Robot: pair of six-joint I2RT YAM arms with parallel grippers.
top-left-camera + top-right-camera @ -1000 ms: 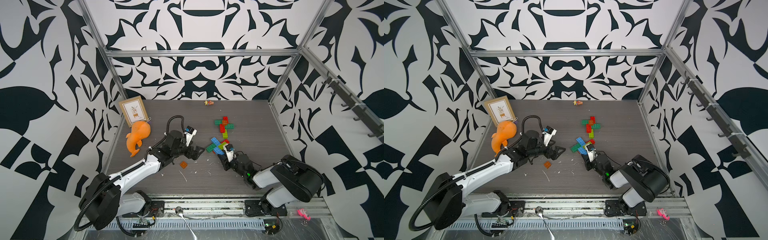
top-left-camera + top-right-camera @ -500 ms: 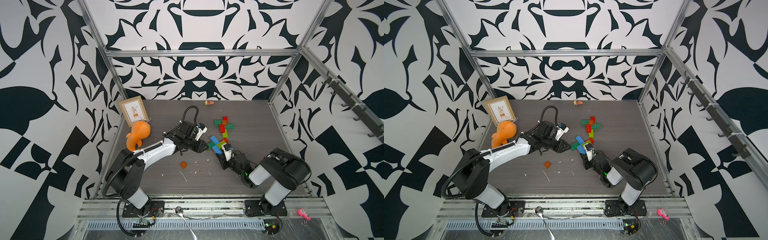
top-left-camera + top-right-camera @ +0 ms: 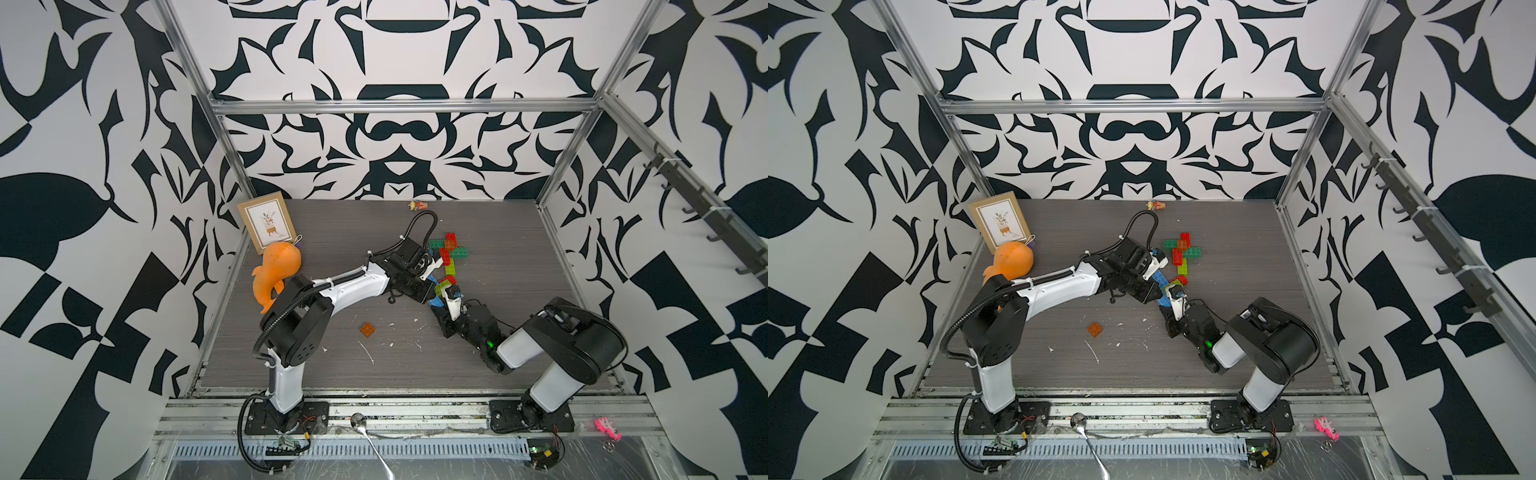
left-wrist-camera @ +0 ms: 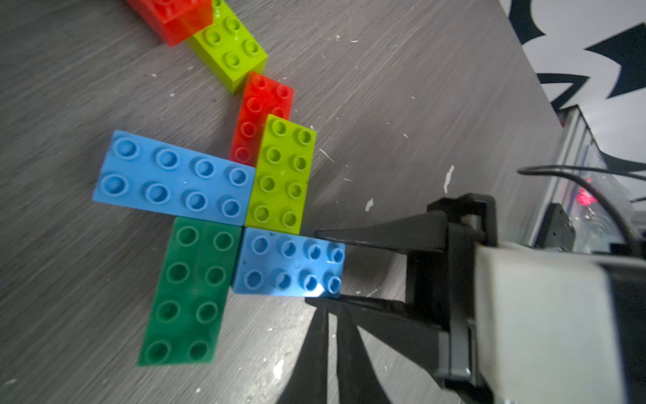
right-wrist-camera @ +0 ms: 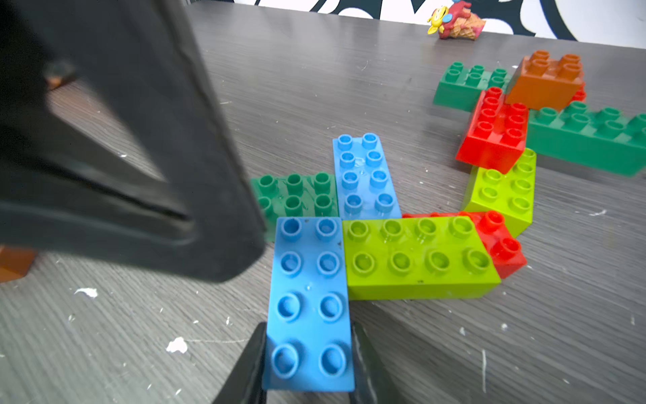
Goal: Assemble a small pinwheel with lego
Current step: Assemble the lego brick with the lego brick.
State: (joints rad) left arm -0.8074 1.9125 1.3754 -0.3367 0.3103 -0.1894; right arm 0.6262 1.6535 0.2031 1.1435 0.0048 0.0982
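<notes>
Your near blue brick (image 5: 309, 304) lies flat on the table (image 5: 105, 332), mid-workspace. The right gripper (image 4: 314, 266) clamps it at its outer end, one finger on each long side. It butts into three more flat bricks, studs up, edges touching, in a pinwheel layout: lime brick (image 5: 416, 257), far blue brick (image 5: 365, 176), dark green brick (image 5: 297, 196). A red brick (image 5: 503, 241) sits partly hidden behind the lime one, with a second lime brick (image 5: 503, 196) just beyond it.

Check the left gripper (image 4: 332, 314): jaws nearly shut and still closing, nothing between them, tips above the table off the near blue brick's left side, clear of the right gripper's finger.

Further back you have a cross of dark green and red bricks (image 3: 460, 252), capped by an orange square brick (image 5: 545, 78). The other orange square (image 3: 367, 329) lies loose on the table toward the left arm's side, well apart from both clusters.
</notes>
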